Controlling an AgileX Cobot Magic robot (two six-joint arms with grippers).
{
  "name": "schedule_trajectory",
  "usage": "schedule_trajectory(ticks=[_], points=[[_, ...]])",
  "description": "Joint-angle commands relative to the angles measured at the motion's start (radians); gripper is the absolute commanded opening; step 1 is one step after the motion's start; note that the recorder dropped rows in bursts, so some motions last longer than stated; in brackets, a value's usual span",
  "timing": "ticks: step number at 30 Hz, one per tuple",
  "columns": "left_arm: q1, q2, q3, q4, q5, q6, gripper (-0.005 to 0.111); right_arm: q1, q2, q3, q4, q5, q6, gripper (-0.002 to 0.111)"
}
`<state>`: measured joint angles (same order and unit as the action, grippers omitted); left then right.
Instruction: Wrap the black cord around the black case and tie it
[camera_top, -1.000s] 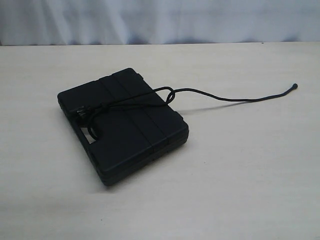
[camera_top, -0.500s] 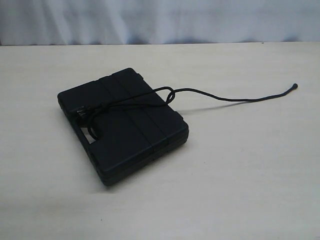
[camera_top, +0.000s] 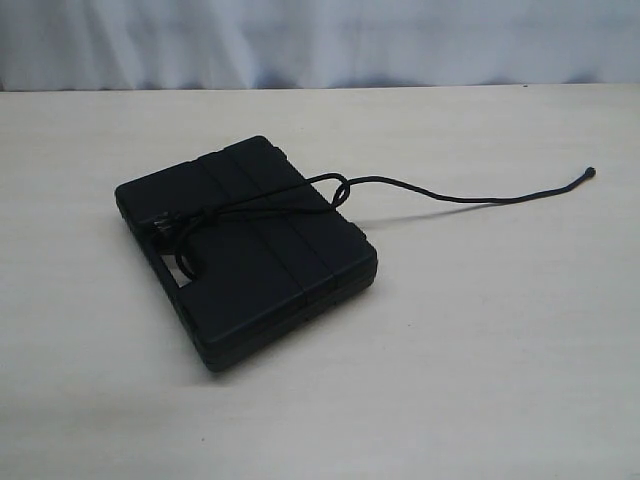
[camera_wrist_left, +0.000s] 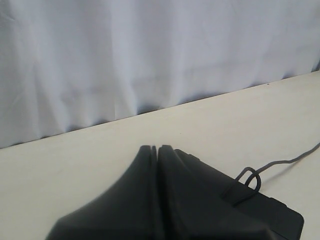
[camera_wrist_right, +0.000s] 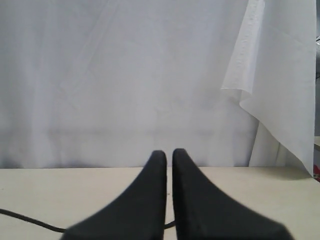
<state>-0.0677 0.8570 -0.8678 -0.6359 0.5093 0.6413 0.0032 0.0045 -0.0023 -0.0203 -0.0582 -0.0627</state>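
The black case (camera_top: 245, 250) lies flat on the table, left of centre. The black cord (camera_top: 300, 195) runs across its lid to a knotted loop (camera_top: 340, 188) at the case's right edge. Its tail trails right over the table to a small knobbed tip (camera_top: 590, 172), and the frayed tip (camera_top: 162, 225) rests near the handle slot. Neither gripper shows in the exterior view. My left gripper (camera_wrist_left: 156, 148) is shut and empty, with the case (camera_wrist_left: 240, 205) and the cord loop (camera_wrist_left: 250, 177) just beyond it. Slightly open and empty, my right gripper (camera_wrist_right: 169, 152) hangs above the table, where a stretch of cord (camera_wrist_right: 30, 220) lies.
The pale table (camera_top: 480, 350) stretches wide around the case. A white curtain (camera_top: 320, 40) hangs along its far edge, with a loose fold (camera_wrist_right: 280, 100) showing in the right wrist view.
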Motion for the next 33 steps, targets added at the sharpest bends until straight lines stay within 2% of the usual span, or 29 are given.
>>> schedule_trajectory(ticks=[1, 21, 33], points=[[0.003, -0.002, 0.004, -0.005, -0.008, -0.008, 0.0, -0.001, -0.004, 0.002, -0.078, 0.046, 0.071, 0.004], [0.003, -0.002, 0.004, -0.005, -0.008, -0.008, 0.0, -0.001, -0.004, 0.002, -0.078, 0.215, 0.063, 0.004], [0.003, -0.002, 0.004, -0.005, -0.008, -0.008, 0.0, -0.001, -0.004, 0.002, -0.01, 0.222, 0.063, 0.004]])
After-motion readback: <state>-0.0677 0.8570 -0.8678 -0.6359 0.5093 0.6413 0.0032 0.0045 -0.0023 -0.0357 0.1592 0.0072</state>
